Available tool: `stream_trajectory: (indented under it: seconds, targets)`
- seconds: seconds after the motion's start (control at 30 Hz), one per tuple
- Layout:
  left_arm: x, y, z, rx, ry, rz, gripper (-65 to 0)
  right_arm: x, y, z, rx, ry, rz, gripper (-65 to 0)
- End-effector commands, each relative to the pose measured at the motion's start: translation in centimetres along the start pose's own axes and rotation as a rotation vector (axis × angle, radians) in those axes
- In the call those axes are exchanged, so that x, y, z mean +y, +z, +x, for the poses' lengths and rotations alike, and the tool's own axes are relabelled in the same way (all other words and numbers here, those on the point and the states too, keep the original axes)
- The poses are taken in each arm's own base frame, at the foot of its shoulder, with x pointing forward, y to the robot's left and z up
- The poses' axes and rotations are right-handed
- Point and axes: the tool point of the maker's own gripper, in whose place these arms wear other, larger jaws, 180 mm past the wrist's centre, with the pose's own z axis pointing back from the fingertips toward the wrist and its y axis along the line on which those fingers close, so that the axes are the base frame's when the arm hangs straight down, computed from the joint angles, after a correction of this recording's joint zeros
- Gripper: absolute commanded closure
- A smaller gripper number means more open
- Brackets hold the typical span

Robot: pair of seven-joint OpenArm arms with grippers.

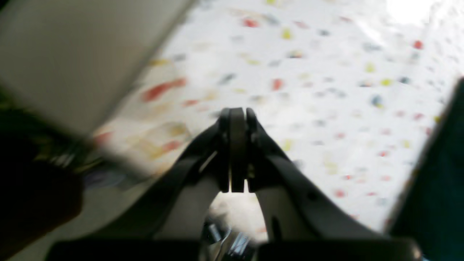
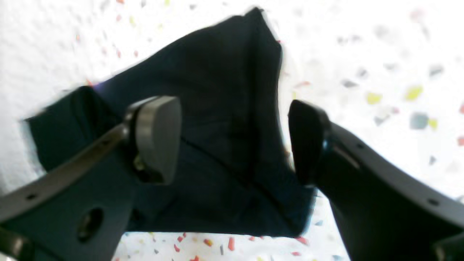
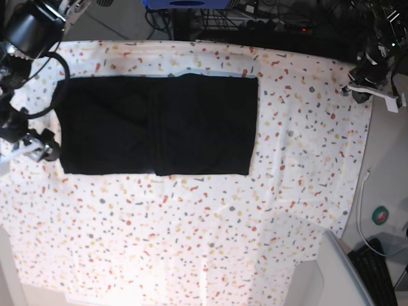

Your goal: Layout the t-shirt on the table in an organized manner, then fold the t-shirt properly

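Note:
The black t-shirt [image 3: 159,124] lies flat on the speckled table [image 3: 287,159] as a neat rectangle at the upper left, with a vertical fold edge near its middle. My right gripper [image 3: 43,150] hovers at the shirt's lower left corner. In the right wrist view this gripper [image 2: 232,141] stands open, its fingers [image 2: 159,137] spread above a corner of the t-shirt [image 2: 224,90], and nothing is pinched. My left gripper [image 3: 373,89] hangs at the table's far right edge, away from the shirt. Its wrist view shows the left gripper [image 1: 237,116] shut and empty over the table [image 1: 326,90].
A plain grey side surface [image 3: 389,166] borders the table on the right, with a thin white cable [image 3: 362,197], a small round object [image 3: 381,215] and a keyboard [image 3: 376,268]. Dark equipment and cables [image 3: 287,19] line the far edge.

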Motion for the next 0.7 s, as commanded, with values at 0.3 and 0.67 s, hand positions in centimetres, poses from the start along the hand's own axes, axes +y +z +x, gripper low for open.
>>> stream_trajectory:
  seconds: [0.3, 0.67]
  targets:
    - [-9.1, -4.2, 1.8, -0.011, -0.274, -0.126, 0.0, -5.4, -0.4, 0.8, 0.076, 0.003, 0.131, -44.1]
    - [-12.2, -8.4, -3.5, 0.055, -0.307, -0.206, 0.0, -1.6, -3.8, -3.5, 0.199, 0.104, 0.221, -44.0]
